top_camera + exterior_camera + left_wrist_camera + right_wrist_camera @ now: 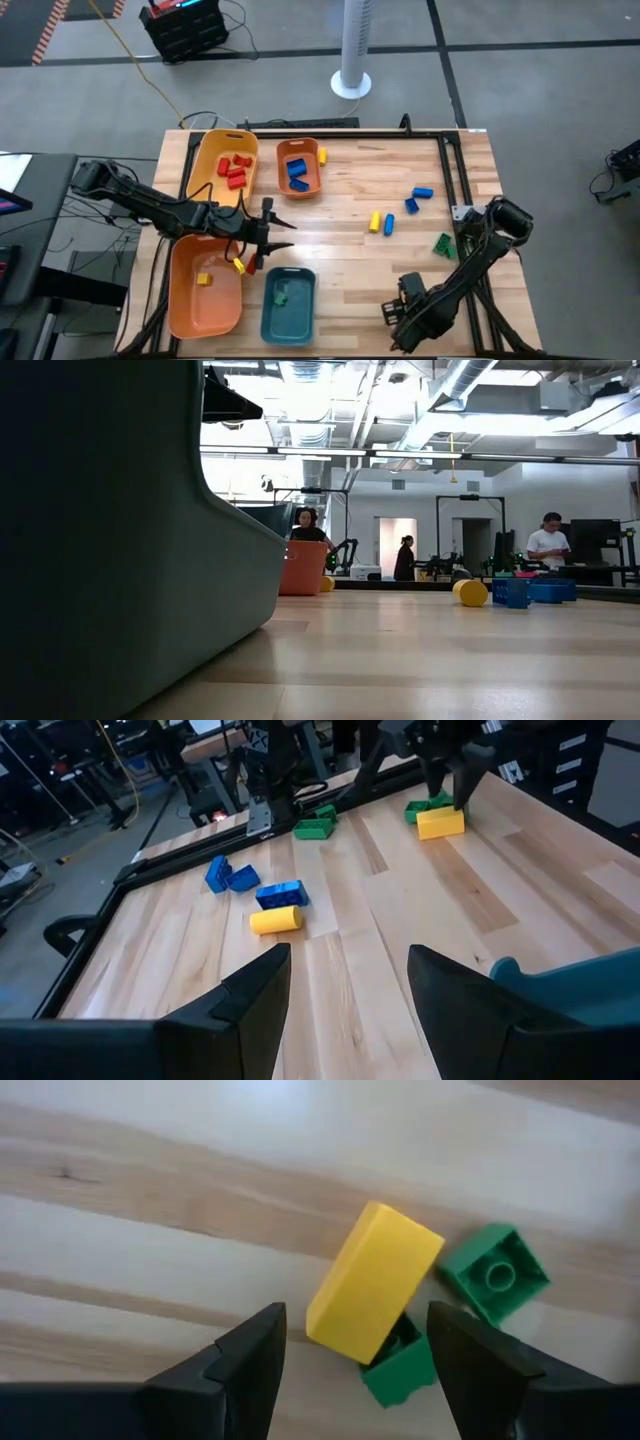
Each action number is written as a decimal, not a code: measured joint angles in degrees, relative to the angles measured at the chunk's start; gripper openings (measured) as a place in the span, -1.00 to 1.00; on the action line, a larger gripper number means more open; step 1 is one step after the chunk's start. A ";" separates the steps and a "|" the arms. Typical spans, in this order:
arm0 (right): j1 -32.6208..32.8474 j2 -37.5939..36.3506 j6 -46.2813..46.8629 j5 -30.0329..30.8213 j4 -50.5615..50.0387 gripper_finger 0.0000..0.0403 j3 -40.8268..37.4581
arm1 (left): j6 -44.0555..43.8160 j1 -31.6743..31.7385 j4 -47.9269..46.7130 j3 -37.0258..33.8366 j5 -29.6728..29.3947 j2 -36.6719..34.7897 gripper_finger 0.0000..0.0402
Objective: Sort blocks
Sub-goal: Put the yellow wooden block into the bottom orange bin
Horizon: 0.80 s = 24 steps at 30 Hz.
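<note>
Roughly half sorted at this moment. At the far left, the yellow tray (212, 150) held several red blocks (236, 168). Below it, the large orange tray (182, 300) held one yellow block (203, 279). The left gripper (285, 235) hung over the table just beside that tray, fingers (255, 985) spread apart with nothing between them. A small yellow piece (238, 265) and what looked like a red one lay on the wood close under that arm, outside any tray.

Next along, the small orange tray (296, 148) held blue blocks (296, 172), with a stray yellow block (323, 156) touching its outer rim. The teal tray (300, 325) held one green block (281, 296).

Mid-table, unsorted: a yellow block and a blue block side by side, two blue blocks (418, 197) near them, and a green block (443, 243) closer to the frame rail.

At the right, the right gripper (355, 1325) hovered low over a yellow brick (375, 1280) lying tilted across a green brick (400, 1360), with a second green brick (495, 1272) just beside. Its fingers stood apart on either side of the yellow brick, not closed on it.

Judgement: every colour has a tray started; about twelve blocks remain loose. The yellow brick looks the likely next pick.
</note>
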 joint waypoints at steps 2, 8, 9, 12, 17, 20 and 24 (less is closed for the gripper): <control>0.05 0.00 0.01 -0.01 0.60 0.27 0.00 | 0.00 0.00 -0.11 0.00 0.00 0.00 -0.02; -1.35 0.00 0.01 -0.17 1.61 0.27 0.00 | 0.48 -0.02 -1.06 0.01 -0.79 0.00 -0.02; -1.76 0.00 -0.14 -0.21 1.99 0.27 0.00 | 0.50 -0.02 -1.33 0.02 -0.83 0.00 -0.02; -2.77 0.00 -1.47 -0.39 2.75 0.27 0.00 | 0.50 0.00 -1.66 0.02 -0.92 0.00 -0.02; -3.74 0.00 -3.16 -0.64 2.91 0.27 0.00 | 0.53 0.00 -1.64 0.02 -1.01 0.00 -0.02; -3.75 0.00 -3.24 -2.04 2.41 0.27 0.00 | 0.55 0.00 -1.62 0.02 -1.01 0.00 -0.02; -3.17 0.01 -2.01 -3.26 1.44 0.27 0.00 | 0.95 0.00 -1.62 0.02 -1.04 0.00 -0.02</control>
